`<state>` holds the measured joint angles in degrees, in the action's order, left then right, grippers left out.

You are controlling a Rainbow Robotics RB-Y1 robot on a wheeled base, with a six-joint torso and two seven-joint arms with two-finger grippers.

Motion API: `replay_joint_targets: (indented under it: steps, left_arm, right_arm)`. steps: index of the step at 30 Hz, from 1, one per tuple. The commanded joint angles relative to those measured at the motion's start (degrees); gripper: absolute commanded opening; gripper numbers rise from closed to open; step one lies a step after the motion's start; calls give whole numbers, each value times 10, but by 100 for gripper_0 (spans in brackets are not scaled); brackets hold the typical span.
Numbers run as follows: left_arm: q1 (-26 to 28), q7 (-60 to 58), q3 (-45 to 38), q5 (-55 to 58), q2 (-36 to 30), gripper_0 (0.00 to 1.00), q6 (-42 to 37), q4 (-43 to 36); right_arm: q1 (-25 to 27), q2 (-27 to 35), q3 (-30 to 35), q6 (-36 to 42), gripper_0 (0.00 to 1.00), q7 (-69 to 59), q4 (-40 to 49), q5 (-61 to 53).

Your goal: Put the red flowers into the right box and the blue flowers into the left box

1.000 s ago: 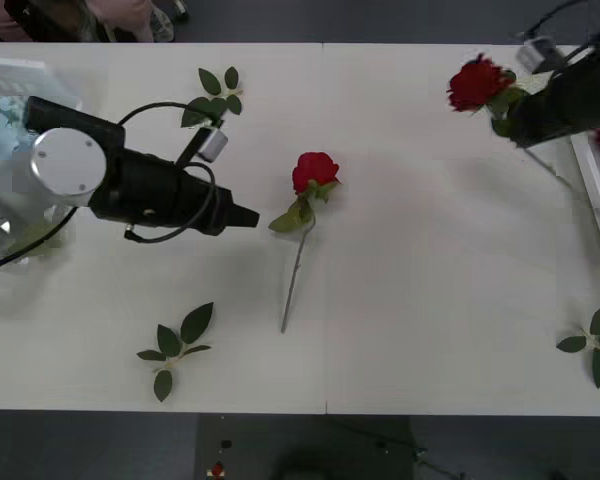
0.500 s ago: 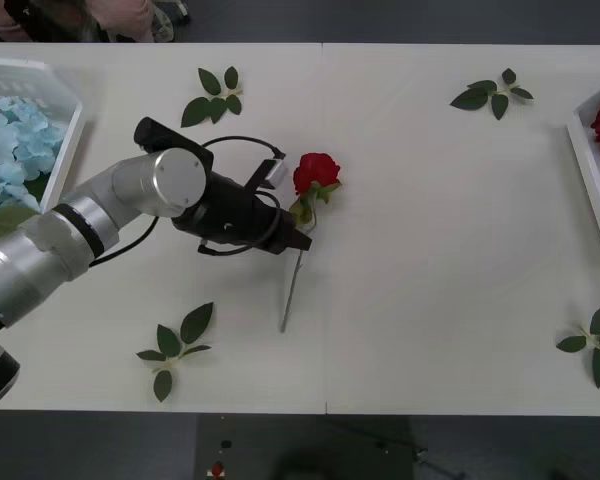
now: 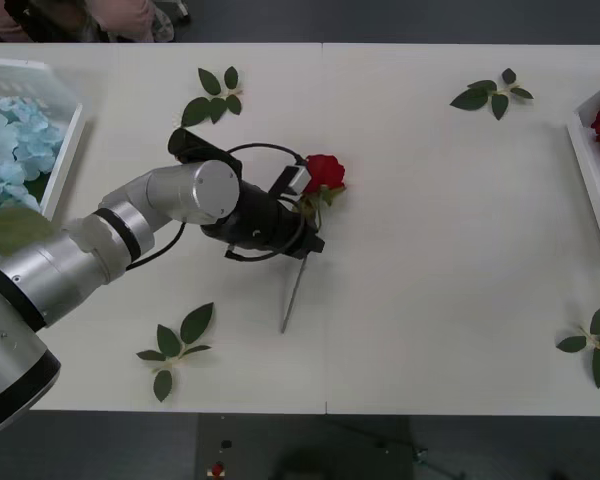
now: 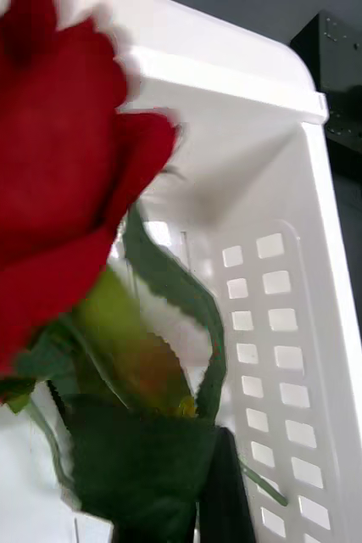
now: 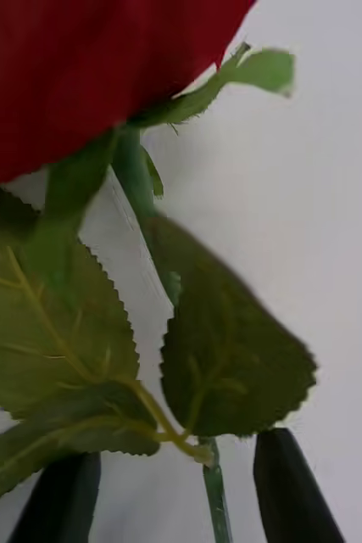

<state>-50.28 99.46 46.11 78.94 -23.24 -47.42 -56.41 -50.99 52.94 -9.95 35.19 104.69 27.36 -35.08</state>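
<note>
Now my left end effector (image 5: 174, 492) sits spread apart, straddling the red rose (image 3: 323, 172) stem (image 5: 216, 496) on the counter (image 3: 430, 250).

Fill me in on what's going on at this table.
The robot is sorting artificial flowers into two white boxes. Its left pincer is down at the red rose lying mid-table, fingers open on either side of the stem just below the leaves, not yet closed. The right pincer holds another red rose over the right box, which already has red blooms in it. The left box holds the blue flowers. Loose leaf sprigs lie scattered about.
</note>
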Motion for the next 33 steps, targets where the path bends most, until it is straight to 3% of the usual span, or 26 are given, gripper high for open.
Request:
replay_joint_targets:
  steps: [1, 4, 7, 10, 15, 20, 27, 33]
  left_arm:
    - [-18, -6, 7, -43, 3, 0, 13, -7]
    - [-18, -7, 7, -51, 6, 0, 13, -7]
    - [-18, -7, 7, -51, 5, 0, 13, -7]
    - [-18, -7, 7, -48, 5, 0, 22, -9]
    - [-18, -6, 7, -19, -9, 0, 56, -32]
    - [-18, -3, -28, 53, -59, 0, 91, -158]
    - [4, 3, -108, 151, -142, 0, 167, -368]
    - [35, 13, -137, 138, -117, 0, 251, -420]
  right_arm:
    - [-19, 11, 10, -28, 43, -26, -16, 2]
    - [-19, 12, 10, -28, 58, -23, -16, 2]
    - [-17, 12, 10, -28, 64, -20, -16, -2]
    - [-15, 12, 10, -28, 66, -14, -15, -9]
    - [-15, 12, 9, 1, 71, 62, 0, -113]
    - [8, 18, 9, 81, 71, 140, 90, -235]
    - [109, 48, 7, 132, 72, 213, 274, -545]
    - [229, 88, 8, 115, 72, 274, 415, -800]
